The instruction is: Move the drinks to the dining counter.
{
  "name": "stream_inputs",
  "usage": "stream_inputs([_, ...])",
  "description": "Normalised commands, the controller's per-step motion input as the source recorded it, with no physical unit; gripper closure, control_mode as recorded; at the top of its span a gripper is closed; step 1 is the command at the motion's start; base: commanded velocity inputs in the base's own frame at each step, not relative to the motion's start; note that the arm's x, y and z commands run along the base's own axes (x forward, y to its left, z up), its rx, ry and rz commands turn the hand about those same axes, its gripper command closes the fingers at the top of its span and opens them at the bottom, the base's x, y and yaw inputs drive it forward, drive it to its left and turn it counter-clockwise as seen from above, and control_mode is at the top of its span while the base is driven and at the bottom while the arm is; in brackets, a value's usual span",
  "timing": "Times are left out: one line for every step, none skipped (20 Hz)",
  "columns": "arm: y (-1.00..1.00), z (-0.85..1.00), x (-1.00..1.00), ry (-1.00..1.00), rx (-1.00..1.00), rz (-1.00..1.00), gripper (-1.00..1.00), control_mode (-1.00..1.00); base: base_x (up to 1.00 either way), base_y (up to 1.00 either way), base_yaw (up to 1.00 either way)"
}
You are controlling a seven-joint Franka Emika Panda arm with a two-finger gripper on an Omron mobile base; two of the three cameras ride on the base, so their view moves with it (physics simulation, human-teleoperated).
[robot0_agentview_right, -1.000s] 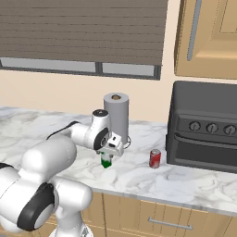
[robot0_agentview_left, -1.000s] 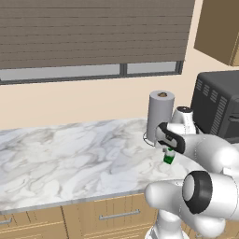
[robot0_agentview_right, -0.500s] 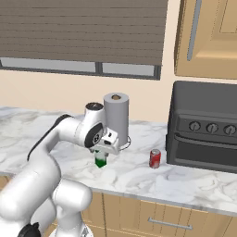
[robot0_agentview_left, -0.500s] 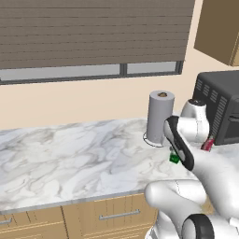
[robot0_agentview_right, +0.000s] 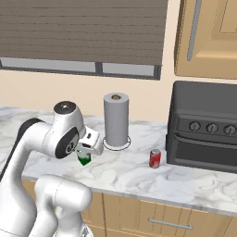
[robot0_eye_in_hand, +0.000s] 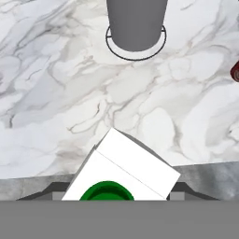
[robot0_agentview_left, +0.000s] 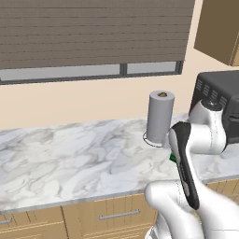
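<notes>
Carton lifted off the wall-side worktop for the carry to the island

The marble worktop (robot0_agentview_right: 139,169) lies well below the gripper (robot0_agentview_right: 87,149), with the dark oven (robot0_agentview_right: 203,125) standing far off to one side of the hand. The grey paper towel roll (robot0_eye_in_hand: 136,21) stands ahead of it, left in place since it is no drink. The green-and-white carton (robot0_eye_in_hand: 122,170) sits clamped between the jaws, clear of the marble, likely for transport. The red soda can (robot0_agentview_right: 155,158) waits beyond, apart from the hand.
</notes>
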Motion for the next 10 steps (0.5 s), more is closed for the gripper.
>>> stream_inputs([0.34, 0.76, -0.49, -0.11, 0.00, 0.01, 1.00, -1.00, 0.00, 0.00, 0.00])
stream_inputs([0.27, 0.71, -0.39, -0.06, 0.00, 0.03, 1.00, -1.00, 0.00, 0.00, 0.00])
stream_inputs([0.19, 0.63, -0.38, -0.03, 0.00, 0.04, 1.00, -1.00, 0.00, 0.00, 0.00])
stream_inputs([0.08, 0.65, -0.34, -0.04, 0.00, 0.03, 1.00, -1.00, 0.00, 0.00, 0.00])
stream_inputs([0.04, 0.56, -0.29, -0.06, 0.00, 0.03, 1.00, -1.00, 0.00, 0.00, 0.00])
stream_inputs([0.00, 0.24, -0.34, -0.06, 0.00, 0.02, 1.00, -1.00, 0.00, 0.00, 0.00])
stream_inputs([0.13, 0.06, -0.31, 0.00, 0.00, 0.07, 1.00, -1.00, 0.00, 0.00, 0.00])
stream_inputs([0.00, 0.00, 0.00, 0.00, 0.00, 0.00, 1.00, -1.00, 0.00, 0.00, 0.00])
stream_inputs([0.00, 0.00, 0.00, 0.00, 0.00, 0.00, 1.00, -1.00, 0.00, 0.00, 0.00])
stream_inputs([0.00, 0.00, 0.00, 0.00, 0.00, 0.00, 1.00, -1.00, 0.00, 0.00, 0.00])
